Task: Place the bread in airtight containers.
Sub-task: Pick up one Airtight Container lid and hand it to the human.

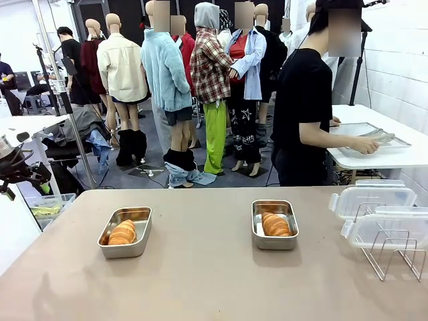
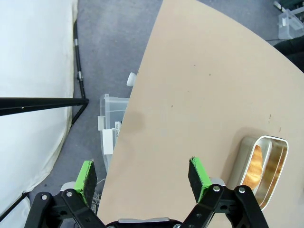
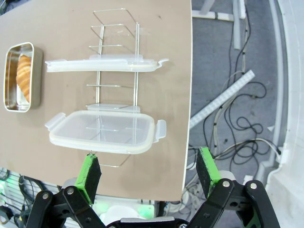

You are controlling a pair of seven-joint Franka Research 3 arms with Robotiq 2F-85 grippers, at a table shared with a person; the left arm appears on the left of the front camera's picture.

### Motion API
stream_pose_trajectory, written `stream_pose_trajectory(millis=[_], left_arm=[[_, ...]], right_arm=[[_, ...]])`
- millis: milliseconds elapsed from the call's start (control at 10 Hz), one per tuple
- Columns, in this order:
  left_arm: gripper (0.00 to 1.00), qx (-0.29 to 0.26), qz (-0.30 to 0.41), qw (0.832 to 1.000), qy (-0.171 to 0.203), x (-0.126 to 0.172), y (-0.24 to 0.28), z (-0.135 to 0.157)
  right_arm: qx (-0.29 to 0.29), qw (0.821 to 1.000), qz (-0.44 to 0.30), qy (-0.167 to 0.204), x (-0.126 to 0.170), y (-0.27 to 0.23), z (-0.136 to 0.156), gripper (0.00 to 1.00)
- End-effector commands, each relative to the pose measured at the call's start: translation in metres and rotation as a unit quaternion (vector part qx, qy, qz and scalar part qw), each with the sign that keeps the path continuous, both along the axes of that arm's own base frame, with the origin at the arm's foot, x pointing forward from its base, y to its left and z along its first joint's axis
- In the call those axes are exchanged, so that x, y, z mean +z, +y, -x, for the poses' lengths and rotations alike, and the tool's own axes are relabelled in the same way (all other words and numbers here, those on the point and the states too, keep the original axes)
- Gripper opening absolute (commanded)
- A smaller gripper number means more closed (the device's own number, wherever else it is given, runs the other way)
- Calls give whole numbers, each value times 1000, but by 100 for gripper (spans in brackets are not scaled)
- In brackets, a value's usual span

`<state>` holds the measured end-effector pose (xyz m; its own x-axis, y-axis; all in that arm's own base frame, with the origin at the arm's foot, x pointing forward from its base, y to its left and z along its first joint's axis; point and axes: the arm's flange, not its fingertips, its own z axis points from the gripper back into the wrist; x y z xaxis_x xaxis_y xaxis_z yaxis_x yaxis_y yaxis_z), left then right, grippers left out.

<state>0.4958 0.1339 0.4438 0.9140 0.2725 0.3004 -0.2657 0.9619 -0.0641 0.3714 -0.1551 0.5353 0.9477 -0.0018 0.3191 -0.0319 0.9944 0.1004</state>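
— Bread [image 1: 123,233] lay in the left container [image 1: 127,252], a second croissant [image 1: 275,225] in the right container [image 1: 275,243]. Which step?

— Lidding, I judged. Both lids [image 1: 372,200] rested over the wire rack [image 1: 394,257] at three o'clock, near the surface [image 1: 200,287] edge. The left gripper [image 2: 141,166] and right gripper [image 3: 149,159] hung open, empty. The middle lay bare.

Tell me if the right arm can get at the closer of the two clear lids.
Probably yes: the right tool is open just short of that lid, which lies atop the wire rack, with nothing between them.
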Motion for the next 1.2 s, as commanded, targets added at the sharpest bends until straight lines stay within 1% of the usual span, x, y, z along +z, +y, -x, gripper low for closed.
stream_pose_trajectory(millis=[0, 1100], left_arm=[[100, 2, -1, 1000, -1, 1, 2, 1], [100, 2, -1, 1000, -1, 1, 2, 1]], right_arm=[[-1, 1000, 0, -4, -2, 0, -1, 100], [-1, 1000, 0, -4, -2, 0, -1, 100]])
